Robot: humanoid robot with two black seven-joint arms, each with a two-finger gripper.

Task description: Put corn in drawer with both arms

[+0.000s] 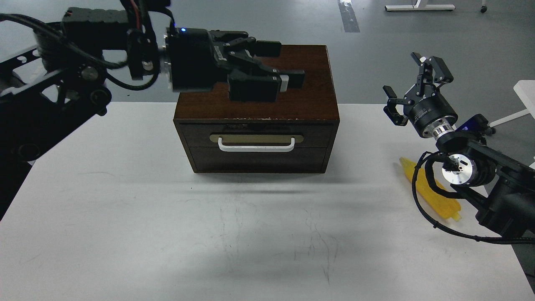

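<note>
The dark-brown cabinet (317, 92) stands at the back middle of the white table (125, 209). Its drawer (317, 136) is shut, with the white bar handle (256, 145) on a brass plate. The yellow corn (432, 194) lies on the table at the right, partly hidden behind my right arm's cable. My left gripper (288, 62) reaches in from the upper left and hovers over the cabinet's top, fingers apart and empty. My right gripper (413, 85) is open and empty, raised above and behind the corn, right of the cabinet.
A white piece of furniture (527, 90) and a chair base stand off the table's right edge. My left arm's thick links (50, 96) cover the table's back left corner. Grey floor lies behind the table.
</note>
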